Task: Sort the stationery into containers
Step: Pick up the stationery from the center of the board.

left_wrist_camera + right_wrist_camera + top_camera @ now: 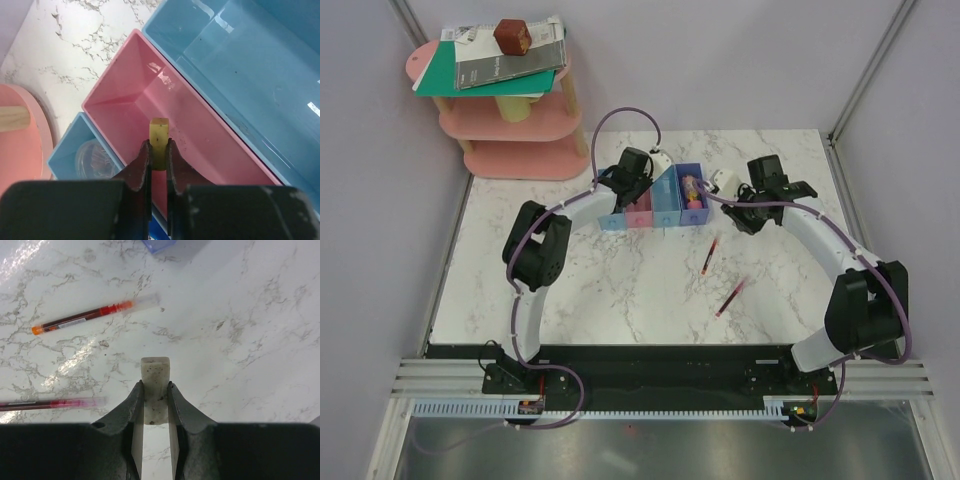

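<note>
Left end effector [159,150] pinched a yellowish eraser [159,131], lower end hidden between the fingers, just above the pink bin [125,95]. Right end effector [155,390] clamped a whitish eraser [155,371] over the table [250,340]. One red pen [82,317] lay whole; the second red pen [52,403] was cut off at the frame edge.

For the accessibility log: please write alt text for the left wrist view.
The left gripper pinches a small yellowish eraser over the pink bin. On one side a light blue bin holds a round clear piece; a blue bin adjoins the other side.
</note>
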`<state>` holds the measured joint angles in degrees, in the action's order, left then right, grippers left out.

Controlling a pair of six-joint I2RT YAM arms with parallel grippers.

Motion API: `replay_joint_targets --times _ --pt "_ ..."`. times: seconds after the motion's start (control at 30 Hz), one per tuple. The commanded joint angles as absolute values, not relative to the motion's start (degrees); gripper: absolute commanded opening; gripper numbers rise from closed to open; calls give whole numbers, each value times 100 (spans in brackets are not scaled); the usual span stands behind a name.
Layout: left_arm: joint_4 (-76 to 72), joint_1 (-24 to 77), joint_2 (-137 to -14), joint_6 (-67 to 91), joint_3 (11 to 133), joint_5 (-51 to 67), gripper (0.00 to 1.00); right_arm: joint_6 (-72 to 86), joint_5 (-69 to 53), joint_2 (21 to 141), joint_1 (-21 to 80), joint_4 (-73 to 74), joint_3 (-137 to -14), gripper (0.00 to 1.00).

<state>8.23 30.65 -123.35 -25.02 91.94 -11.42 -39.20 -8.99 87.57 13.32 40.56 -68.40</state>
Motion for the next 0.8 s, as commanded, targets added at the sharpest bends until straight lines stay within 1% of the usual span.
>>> replay_joint_targets --times 0.0,0.07,0.1,0.17,0.2,0.27,0.3,0.4,0.5,0.6,0.73,0.77 --pt "492 3032 -12401 -2628 9448 -932 27 -3797 -975 8666 1318 4245 -7470 22" --pt "492 3041 -12410 -2619 9457 -879 35 -3814 -975 8701 1318 4280 -7724 22" --pt "501 3032 -12401 -2628 9448 -862 42 -3814 -976 8727 1327 4306 -7795 22" --pt "492 3032 -12375 -2619 9422 -817 48 -3841 -976 8762 1318 4333 -7988 21" --pt "492 3032 -12358 -2619 9422 -800 53 -3832 -976 8797 1318 4342 -8050 21" --pt "492 3041 -12314 -2602 9396 -782 56 -3823 -1010 8850 1327 4368 -8260 21" --pt "492 3041 -12235 -2593 9378 -774 59 -3815 -1028 8903 1336 4368 -8331 21" --pt "527 3032 -12016 -2558 9343 -659 62 -3736 -1099 9078 1345 4394 -8665 20" --pt "589 3041 -11813 -2479 9352 -712 62 -3665 -1177 9263 1388 4386 -8999 20" --pt "607 3032 -11304 -2338 9229 -756 61 -3612 -1204 9535 1476 4377 -9377 20" --pt "685 3032 -10356 -2294 8695 -730 61 -3490 -1204 9922 1573 4149 -9738 19" --pt "746 3050 -9953 -2346 8553 -669 61 -3446 -1204 10097 1582 4079 -9860 18"
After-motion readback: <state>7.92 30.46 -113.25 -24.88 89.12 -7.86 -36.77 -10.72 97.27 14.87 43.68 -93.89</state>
